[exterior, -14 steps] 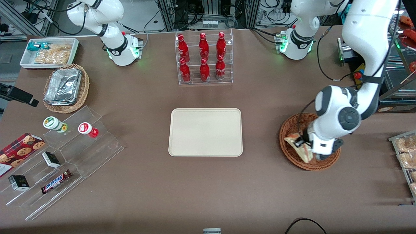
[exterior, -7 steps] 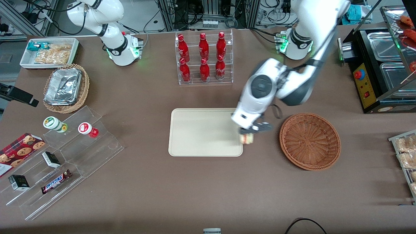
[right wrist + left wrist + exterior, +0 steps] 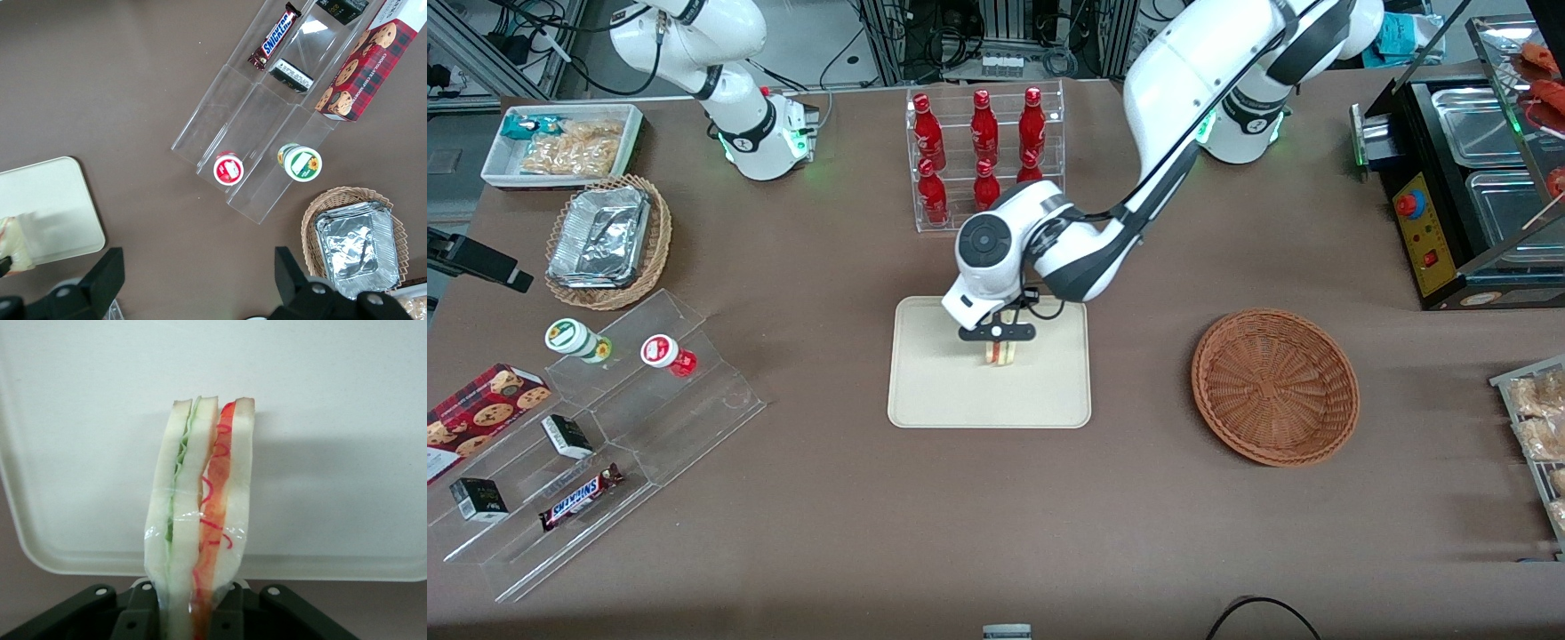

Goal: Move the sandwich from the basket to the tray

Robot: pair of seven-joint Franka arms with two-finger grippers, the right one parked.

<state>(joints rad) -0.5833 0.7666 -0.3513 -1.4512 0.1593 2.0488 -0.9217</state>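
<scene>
The step in hand is the set-down. The gripper [image 3: 1000,342] hangs over the middle of the tray [image 3: 925,391], and its fingers are clamped on the sandwich [image 3: 1002,353], which stands on edge between them with its bread slices upright. In the left wrist view the sandwich [image 3: 200,520] rises straight out of the gripper [image 3: 193,613], the green filling layer on one side and the red-orange layer on the other, clear wrap banding its middle, and the pale tray [image 3: 80,420] fills nearly everything around it.

The basket [image 3: 1274,387] sits on the brown surface [image 3: 996,533] well apart from the tray, toward the working arm's end, and nothing shows inside it. So the lift and the carry look done, and only the release remains.

Whether the sandwich's free end already touches the tray is hard to tell; a soft shadow lies on the tray just beside it in the wrist view, which suggests it is close, but contact cannot be confirmed.

The next move, as I judge it, calls for easing the gripper straight down until the sandwich rests on the tray, then parting the fingers and rising clear. Held on edge as it is, the wedge may tip onto a flat face when let go; being near the tray's middle, it should have room to fall without reaching the rim.
</scene>
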